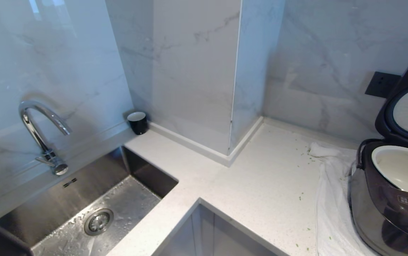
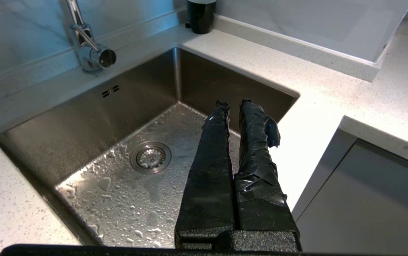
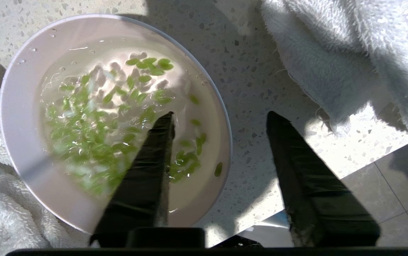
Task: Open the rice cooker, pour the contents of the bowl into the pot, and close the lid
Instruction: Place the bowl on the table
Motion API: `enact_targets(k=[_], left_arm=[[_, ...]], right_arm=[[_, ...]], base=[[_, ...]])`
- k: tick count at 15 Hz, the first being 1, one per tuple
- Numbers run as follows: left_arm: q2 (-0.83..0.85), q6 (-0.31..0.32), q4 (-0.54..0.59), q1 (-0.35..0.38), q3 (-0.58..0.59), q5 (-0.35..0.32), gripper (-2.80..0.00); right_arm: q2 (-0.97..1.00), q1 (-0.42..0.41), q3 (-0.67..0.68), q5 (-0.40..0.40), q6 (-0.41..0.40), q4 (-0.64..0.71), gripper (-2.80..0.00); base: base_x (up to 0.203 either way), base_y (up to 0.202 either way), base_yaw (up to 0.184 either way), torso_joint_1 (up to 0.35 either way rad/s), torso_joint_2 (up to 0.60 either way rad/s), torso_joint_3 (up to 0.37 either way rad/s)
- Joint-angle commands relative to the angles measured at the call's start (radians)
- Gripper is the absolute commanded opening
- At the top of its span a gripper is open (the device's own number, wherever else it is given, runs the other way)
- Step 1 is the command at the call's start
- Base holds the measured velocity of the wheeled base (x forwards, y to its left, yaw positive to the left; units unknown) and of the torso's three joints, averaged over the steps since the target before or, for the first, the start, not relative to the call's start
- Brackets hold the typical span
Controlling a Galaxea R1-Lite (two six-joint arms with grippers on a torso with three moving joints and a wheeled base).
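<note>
A wet steel sink (image 1: 83, 213) is sitting recessed in the speckled white surface (image 1: 261, 185), a chrome faucet (image 1: 42, 133) standing behind it. 1 black cup (image 1: 137, 122) is resting against the marble wall. A white towel (image 1: 332, 206) is lying at the right.

Marble-look walls (image 1: 189, 71) back a speckled white counter (image 1: 261, 185) with steel sink (image 1: 83, 192).

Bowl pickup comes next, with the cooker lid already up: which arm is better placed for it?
Right. Its end effector hangs open directly over the bowl, one finger inside the rim and one outside. The left end effector is shut over the sink, far from the rice cooker.
</note>
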Motion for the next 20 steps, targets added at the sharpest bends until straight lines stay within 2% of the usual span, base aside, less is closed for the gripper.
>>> enact_targets(k=[1,3,9,13,16,17,20], left_arm=[[0.001,-0.001,0.0,0.0,0.002,0.0,-2.8],[0.001,0.001,0.0,0.0,0.002,0.0,-2.8],[0.001,-0.001,0.0,0.0,0.002,0.0,-2.8],[0.001,0.0,0.0,0.0,0.002,0.0,-2.8],[0.001,-0.001,0.0,0.0,0.002,0.0,-2.8],[0.001,0.001,0.0,0.0,0.002,0.0,-2.8],[0.001,-0.001,0.0,0.0,0.002,0.0,-2.8]], right_arm=[[-0.005,-0.001,-0.018,0.004,-0.003,0.023,0.0],[-0.039,-0.001,-0.064,0.014,-0.001,0.146,0.0],[-0.291,0.032,-0.107,0.171,0.002,0.431,0.0],[-0.456,0.095,-0.104,0.312,-0.005,0.601,0.0],[-0.604,0.194,-0.069,0.392,-0.006,0.692,0.0],[-0.649,0.235,-0.043,0.408,-0.006,0.707,-2.8],[-0.786,0.374,0.059,0.43,-0.005,0.723,-2.8]], base=[[0.0,0.0,0.0,0.0,0.0,0.0],[0.0,0.0,0.0,0.0,0.0,0.0],[0.0,0.0,0.0,0.0,0.0,0.0],[0.0,0.0,0.0,0.0,0.0,0.0],[0.0,0.0,0.0,0.0,0.0,0.0],[0.0,0.0,0.0,0.0,0.0,0.0],[0.0,0.0,0.0,0.0,0.0,0.0]])
